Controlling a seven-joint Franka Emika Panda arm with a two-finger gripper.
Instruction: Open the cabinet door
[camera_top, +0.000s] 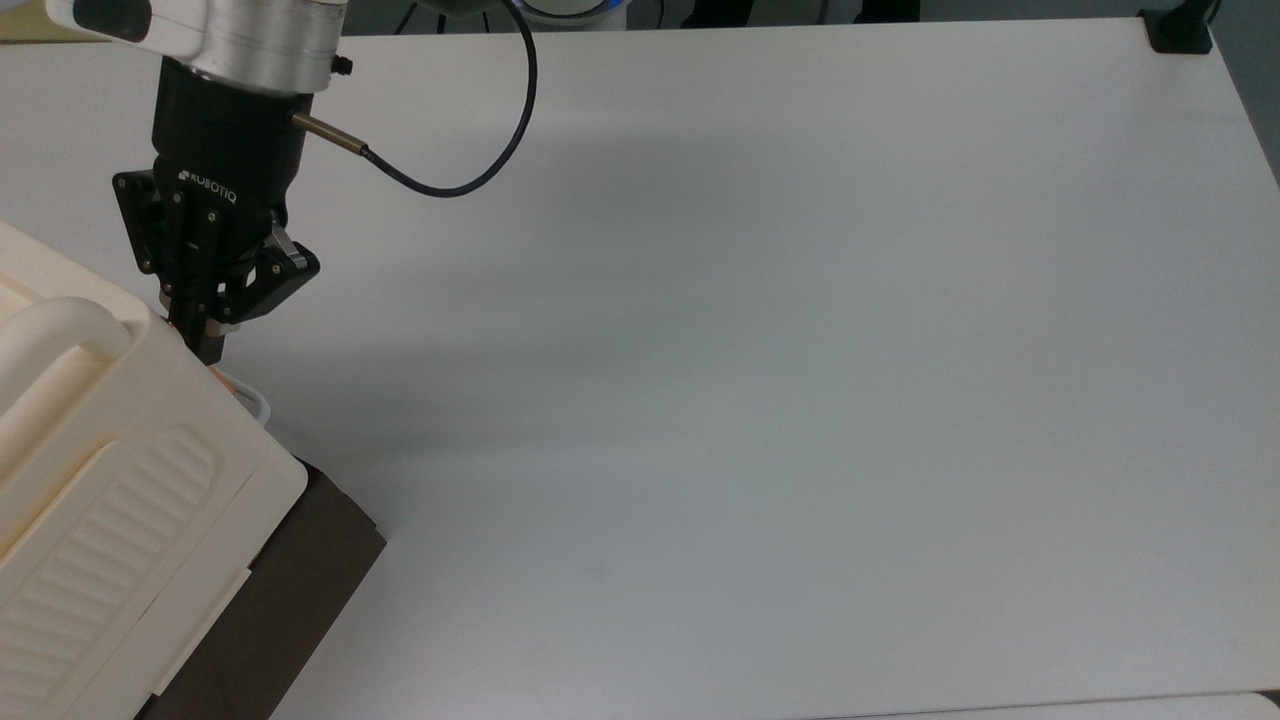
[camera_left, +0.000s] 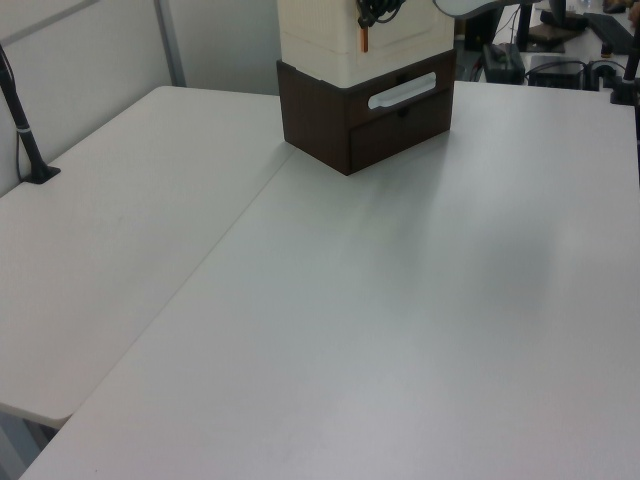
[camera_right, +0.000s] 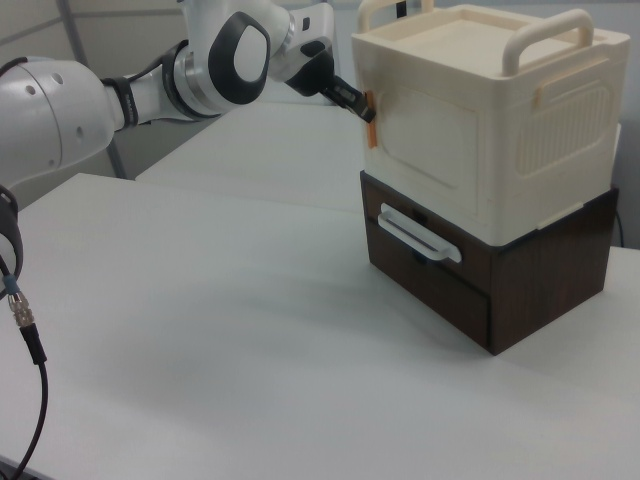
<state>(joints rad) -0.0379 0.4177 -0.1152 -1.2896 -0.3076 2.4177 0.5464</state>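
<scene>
So the claw (camera_right: 366, 106) is pinched shut on the little orange tab (camera_right: 368, 105). Door (camera_right: 425, 150) looks light, stiff plastic, so that tab's the spot.

The top view looks almost straight down on the white table (camera_top: 760, 350), with the cream cabinet (camera_top: 110, 480) cut off at the top view's lower left corner. The left view stands high at one end of the table (camera_left: 330, 330) and faces along it toward the far-off cabinet (camera_left: 365, 40), whose top is cropped. The right view sits much nearer, at an angle to the cabinet (camera_right: 490, 130) and its dark base (camera_right: 490, 280); all three share that cabinet corner and the surrounding tabletop.
</scene>
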